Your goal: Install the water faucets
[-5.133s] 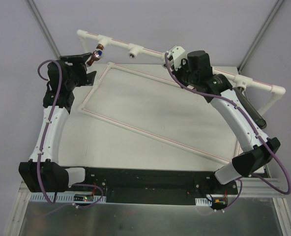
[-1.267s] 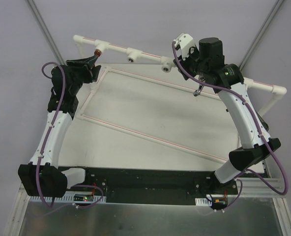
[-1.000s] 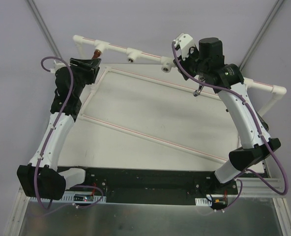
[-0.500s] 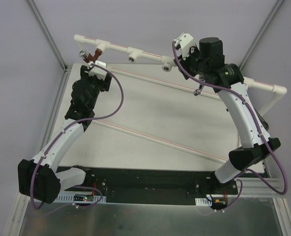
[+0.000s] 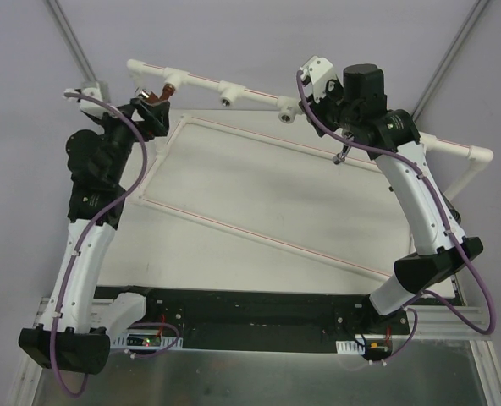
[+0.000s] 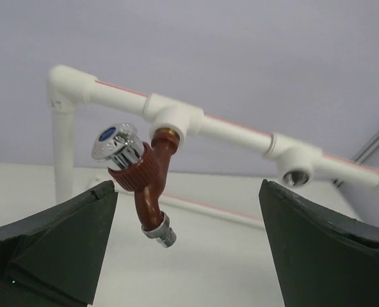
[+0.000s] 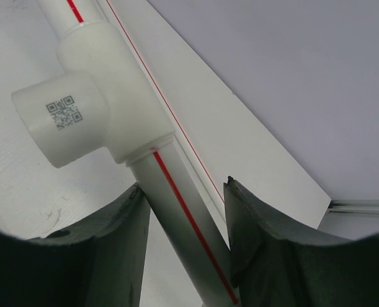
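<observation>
While right gripper [image 7: 184, 192] clamps pipe [image 7: 167, 185], left gripper [image 6: 188, 192] flanks faucet [image 6: 148, 185], clear both sides.

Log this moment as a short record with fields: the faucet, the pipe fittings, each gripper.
faucet: reddish-brown metal faucet with a chrome knob, brass end seated in the left white tee fitting, hanging tilted
next fitting: second white tee fitting, metal-ringed socket empty
left gripper: left gripper open, fingers either side of the faucet, touching nothing
right gripper: right gripper closed around the white plastic pipe, beside a QR-labelled tee
</observation>
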Motion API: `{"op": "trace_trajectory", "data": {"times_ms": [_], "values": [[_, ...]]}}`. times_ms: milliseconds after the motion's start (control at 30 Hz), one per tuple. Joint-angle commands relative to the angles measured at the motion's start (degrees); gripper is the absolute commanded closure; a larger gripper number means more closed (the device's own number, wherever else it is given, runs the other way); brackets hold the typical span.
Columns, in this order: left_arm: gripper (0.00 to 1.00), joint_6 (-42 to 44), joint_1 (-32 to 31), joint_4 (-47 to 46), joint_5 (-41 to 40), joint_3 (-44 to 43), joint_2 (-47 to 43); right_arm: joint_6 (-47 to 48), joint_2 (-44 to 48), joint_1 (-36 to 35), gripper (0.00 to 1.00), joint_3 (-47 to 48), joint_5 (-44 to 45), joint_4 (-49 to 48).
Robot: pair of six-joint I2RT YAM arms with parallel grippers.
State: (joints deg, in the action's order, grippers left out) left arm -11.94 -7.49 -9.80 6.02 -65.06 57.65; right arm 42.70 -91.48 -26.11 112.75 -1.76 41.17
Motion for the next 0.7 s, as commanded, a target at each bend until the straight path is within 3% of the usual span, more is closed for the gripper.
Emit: {"op": "trace_trajectory", "data": {"times_ms": [0,167,367,467,567,667], "values": [[0.02,-24.58,4.92,2.67,0.24,-4.28,-1.23,-5.43,-2.12,-0.35,1.0,-2.01,0.09,2.25],[0.05,-42.26,14.33,1.99,5.65,-5.26,2.99,-5.26,-1.42,-0.26,1.0,-2.97,-0.09,1.9],[0.09,-45.8,14.78,-4.25,10.32,-4.99,9.75,-5.17,-0.8,-0.26,1.0,-3.59,-0.09,1.64],[0.16,-45.62,14.78,-8.38,13.39,-5.25,12.92,-4.99,-0.54,-0.26,1.0,-3.85,0.18,1.55],[0.3,-44.31,14.78,-11.54,17.61,-6.74,15.99,-5.08,-0.45,-0.17,1.0,-4.12,0.35,1.55],[0.56,-37.84,14.34,-12.17,22.09,-8.41,17.32,-4.99,-0.28,-0.08,1.0,-4.38,0.62,1.46]]}}
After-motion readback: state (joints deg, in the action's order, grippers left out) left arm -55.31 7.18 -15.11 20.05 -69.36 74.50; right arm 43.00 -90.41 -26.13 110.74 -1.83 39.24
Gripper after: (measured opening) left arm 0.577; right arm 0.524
